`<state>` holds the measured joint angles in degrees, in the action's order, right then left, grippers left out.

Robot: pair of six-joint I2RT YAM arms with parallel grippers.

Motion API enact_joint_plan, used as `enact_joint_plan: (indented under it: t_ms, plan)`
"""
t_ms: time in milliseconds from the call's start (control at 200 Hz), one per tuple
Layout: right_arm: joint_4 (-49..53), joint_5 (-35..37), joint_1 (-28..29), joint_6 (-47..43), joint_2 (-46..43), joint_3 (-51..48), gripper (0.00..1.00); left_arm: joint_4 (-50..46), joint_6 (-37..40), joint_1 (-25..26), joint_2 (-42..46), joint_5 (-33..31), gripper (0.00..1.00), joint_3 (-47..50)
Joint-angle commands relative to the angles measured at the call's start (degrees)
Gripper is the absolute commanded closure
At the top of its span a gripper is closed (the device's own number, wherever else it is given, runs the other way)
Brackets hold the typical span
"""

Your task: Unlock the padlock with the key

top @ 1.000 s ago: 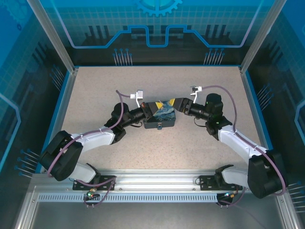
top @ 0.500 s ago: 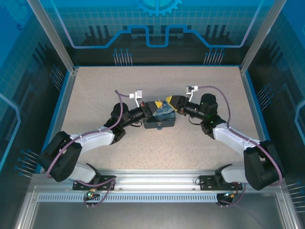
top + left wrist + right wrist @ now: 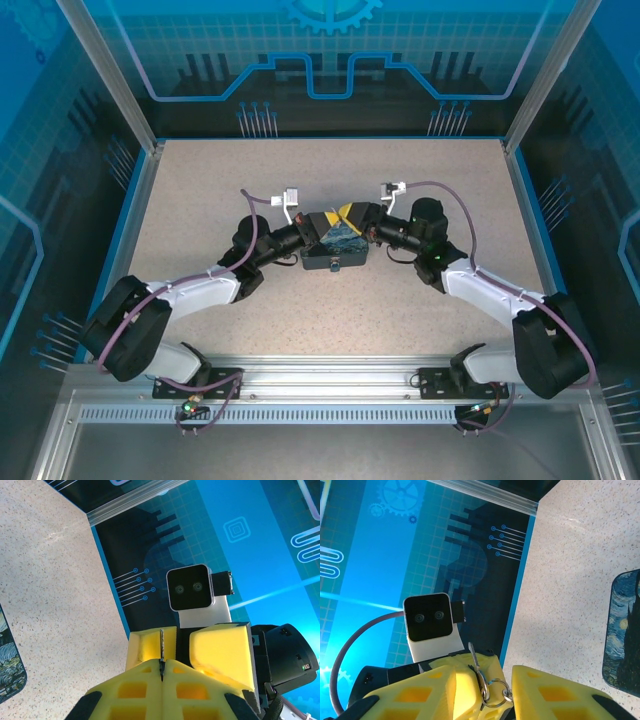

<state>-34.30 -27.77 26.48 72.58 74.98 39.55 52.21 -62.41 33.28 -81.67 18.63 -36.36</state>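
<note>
The left tool (image 3: 161, 664) is clamped tight on the key (image 3: 161, 647), a thin dark sliver that sticks out past its yellow fingertips. A small wire ring (image 3: 496, 696) hangs from the key just beside the right tool's tips. The right tool (image 3: 183, 647) faces it almost tip to tip, with its jaws partly apart and a narrow gap between them. Beneath both tools, the blue swirl-printed box (image 3: 336, 250) lies on the speckled bench (image 3: 430, 180).
</note>
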Motion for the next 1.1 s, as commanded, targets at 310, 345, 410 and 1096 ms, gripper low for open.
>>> enact_joint_plan:
  t_ms: [310,345,410,1096]
  plan:
    - [0.9,1.0,0.8,0.3,0.6,1.5,0.76,0.3,2.0,0.3,1.9,-1.1,1.0,0.4]
    - [0.8,0.9,0.8,0.2,0.6,1.5,0.76,0.2,2.0,0.3,2.0,-1.1,1.0,0.4]
    - [0.8,0.7,0.8,0.3,0.7,1.6,0.77,0.2,2.1,0.2,2.0,-1.1,1.0,0.4]
    - [1.7,-1.9,2.1,-0.8,2.2,3.3,0.89,-1.0,2.4,0.3,1.0,-1.1,1.0,-0.5]
